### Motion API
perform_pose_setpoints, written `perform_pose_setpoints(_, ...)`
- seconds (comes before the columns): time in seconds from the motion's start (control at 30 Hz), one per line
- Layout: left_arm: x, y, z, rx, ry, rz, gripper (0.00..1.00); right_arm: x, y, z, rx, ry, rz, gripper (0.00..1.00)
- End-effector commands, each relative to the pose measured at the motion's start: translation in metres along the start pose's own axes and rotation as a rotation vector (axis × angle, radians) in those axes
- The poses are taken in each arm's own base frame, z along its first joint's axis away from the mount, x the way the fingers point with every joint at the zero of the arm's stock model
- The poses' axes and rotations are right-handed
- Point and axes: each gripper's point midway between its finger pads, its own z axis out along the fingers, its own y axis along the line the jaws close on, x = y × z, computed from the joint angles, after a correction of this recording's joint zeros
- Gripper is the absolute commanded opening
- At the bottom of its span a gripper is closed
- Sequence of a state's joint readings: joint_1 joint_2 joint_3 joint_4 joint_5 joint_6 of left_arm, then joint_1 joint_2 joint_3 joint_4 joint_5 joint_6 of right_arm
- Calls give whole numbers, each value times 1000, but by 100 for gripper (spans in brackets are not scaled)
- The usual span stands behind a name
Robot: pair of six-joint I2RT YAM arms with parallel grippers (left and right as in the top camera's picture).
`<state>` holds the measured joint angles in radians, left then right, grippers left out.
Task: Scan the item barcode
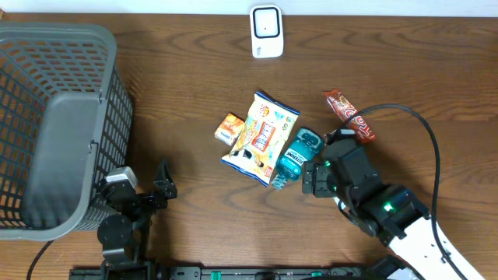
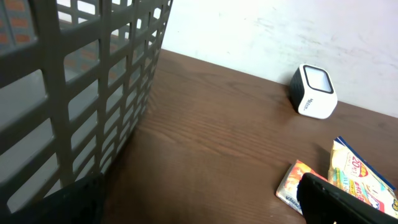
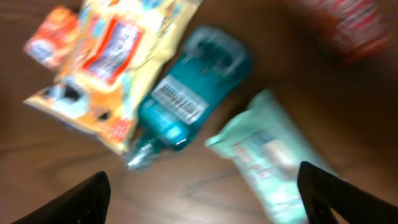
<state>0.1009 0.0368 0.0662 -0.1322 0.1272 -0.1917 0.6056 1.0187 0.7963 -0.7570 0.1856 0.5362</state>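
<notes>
Your right gripper point(image 3: 202, 186), jaws wide apart and holding nothing, hangs over the teal pack point(image 3: 186, 93) and pale green pouch point(image 3: 267, 155) near the middle of the table point(image 1: 194, 78), beside the snack bag point(image 3: 118, 56). Pick-up looks to be the step in hand: close on one item, then present its barcode to the scanner point(image 1: 266, 31) at the far edge. Your left gripper point(image 2: 199, 193) sits by the near edge, fingers spread.
</notes>
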Motion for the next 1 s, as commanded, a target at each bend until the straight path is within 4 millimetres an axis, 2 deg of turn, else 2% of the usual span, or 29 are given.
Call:
perform_pose_setpoints(0.0, 13, 5, 3, -15, 31, -14, 98, -17, -32, -7, 268, -118, -89, 93)
perform_pose_setpoints(0.2, 13, 5, 3, -15, 31, -14, 98, 11, -37, 29, 368, 54, -220, 78)
perform_pose_setpoints(0.37, 13, 5, 3, -15, 31, -14, 98, 38, -47, 61, 454, 209, -311, 76)
perform_pose_setpoints(0.57, 13, 5, 3, -15, 31, -14, 98, 61, -48, 81, 494, 312, -393, 74)
perform_pose_setpoints(0.77, 13, 5, 3, -15, 30, -14, 98, 60, -41, 88, 477, 300, -463, 67)
perform_pose_setpoints(0.87, 13, 5, 3, -15, 31, -14, 98, 54, -39, 96, 476, 279, -512, 63)
perform_pose_setpoints(0.97, 13, 5, 3, -15, 31, -14, 98, 58, -40, 105, 479, 307, -582, 57)
